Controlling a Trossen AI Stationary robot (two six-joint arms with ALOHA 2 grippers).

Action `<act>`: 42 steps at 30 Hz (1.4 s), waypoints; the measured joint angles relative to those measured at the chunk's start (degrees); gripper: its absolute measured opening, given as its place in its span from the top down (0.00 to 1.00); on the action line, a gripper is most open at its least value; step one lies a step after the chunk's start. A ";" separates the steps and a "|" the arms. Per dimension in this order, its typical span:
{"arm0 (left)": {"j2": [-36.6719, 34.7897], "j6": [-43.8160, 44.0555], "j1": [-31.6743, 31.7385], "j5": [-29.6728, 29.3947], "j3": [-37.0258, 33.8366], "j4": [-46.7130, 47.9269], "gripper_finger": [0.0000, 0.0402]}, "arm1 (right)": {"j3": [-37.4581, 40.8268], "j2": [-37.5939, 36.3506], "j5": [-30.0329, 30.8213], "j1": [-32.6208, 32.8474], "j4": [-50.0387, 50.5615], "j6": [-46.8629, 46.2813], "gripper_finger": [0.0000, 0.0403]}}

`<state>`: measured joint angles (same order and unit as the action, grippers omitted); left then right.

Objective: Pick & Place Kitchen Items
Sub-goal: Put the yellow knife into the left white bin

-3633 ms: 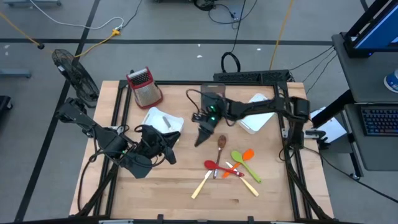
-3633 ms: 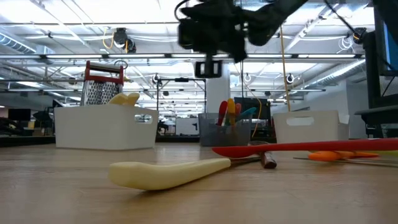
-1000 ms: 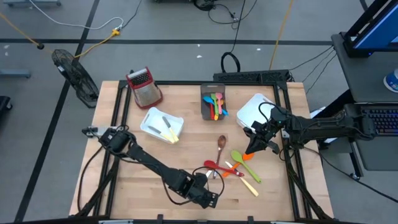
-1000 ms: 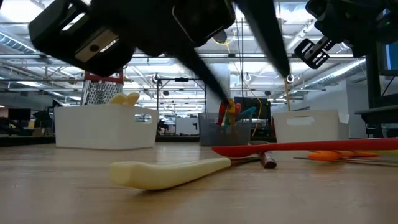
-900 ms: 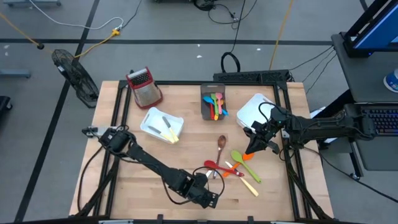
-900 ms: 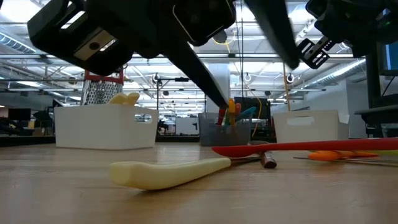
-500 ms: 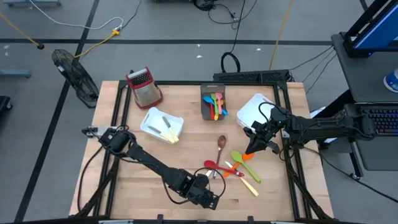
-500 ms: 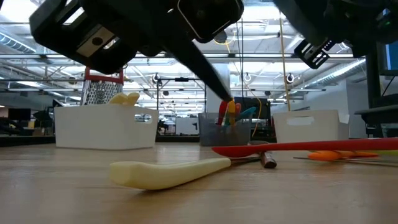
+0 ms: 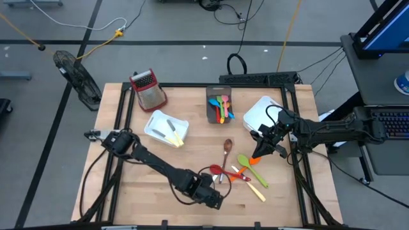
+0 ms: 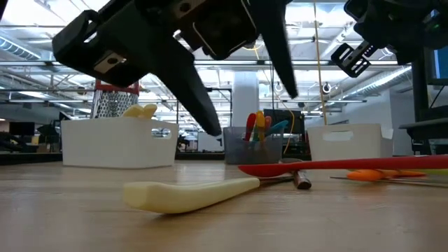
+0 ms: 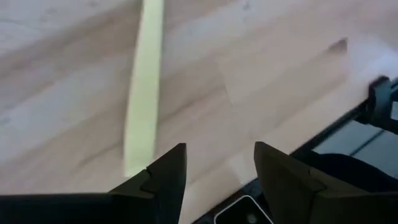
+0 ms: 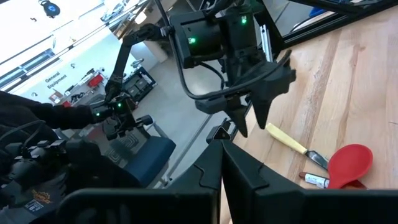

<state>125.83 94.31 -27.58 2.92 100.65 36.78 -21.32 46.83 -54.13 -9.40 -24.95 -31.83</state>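
Several kitchen items lie in a loose pile right of the table's middle: a wooden spoon (image 9: 227, 148), a green spoon (image 9: 245, 162), an orange spoon (image 9: 255, 158), a red spoon (image 9: 219, 170) and a cream-handled piece (image 9: 256, 190). Another cream-handled piece (image 10: 189, 194) lies flat on the wood near the front edge. My left gripper (image 9: 209, 195) hangs open just above it, fingers slanting down, and touches nothing. In the left wrist view the cream handle (image 11: 143, 87) lies ahead of the fingers. My right gripper (image 9: 257, 154) is shut, holds nothing and hangs over the pile's right end.
A grey bin (image 9: 219, 106) holding coloured spoons stands at the back middle. A white bin (image 9: 165, 128) with cutlery is at the left and another white bin (image 9: 261, 115) at the right. A red-topped grater (image 9: 148, 88) stands at the back left. Bare wood lies along the front left.
My left gripper has opened a little wider and moved across and down to just above the cream-handled piece, which has stayed where it lay.
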 joint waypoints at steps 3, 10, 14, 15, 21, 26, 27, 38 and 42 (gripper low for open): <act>0.01 -1.58 0.55 -0.16 -0.01 1.09 0.52 | 0.00 0.01 0.00 0.00 0.00 0.00 0.99; 0.01 -6.75 2.04 -0.25 0.00 1.77 0.52 | 0.00 0.03 0.01 0.00 0.05 0.07 0.99; 0.01 -8.35 2.76 -0.30 0.00 4.15 0.52 | 0.00 0.09 0.02 0.02 0.28 1.00 0.99; 0.01 -8.83 2.86 -0.34 -0.01 4.62 0.52 | 0.00 0.09 0.04 0.02 0.35 1.18 0.99; 0.69 -10.55 3.11 -1.04 -0.01 4.03 0.52 | 0.00 0.09 0.10 0.00 0.39 1.27 0.99; 0.65 -12.31 2.96 -3.34 -0.01 5.36 0.52 | 0.00 0.09 0.28 0.00 0.39 1.27 0.99; 0.67 -12.40 2.90 -3.59 -0.01 6.13 0.52 | 0.00 0.09 0.28 0.00 0.39 1.27 0.99; 3.69 -12.10 2.65 -3.04 0.14 2.06 0.52 | -0.02 0.12 1.61 -0.05 0.87 1.63 0.99; 4.74 -12.86 2.40 -3.17 0.32 0.98 0.52 | -0.04 0.48 1.90 -0.50 1.22 1.66 0.99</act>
<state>130.56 81.44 -25.17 -0.25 100.97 37.76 -21.37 47.31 -52.23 -9.91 -23.73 -30.17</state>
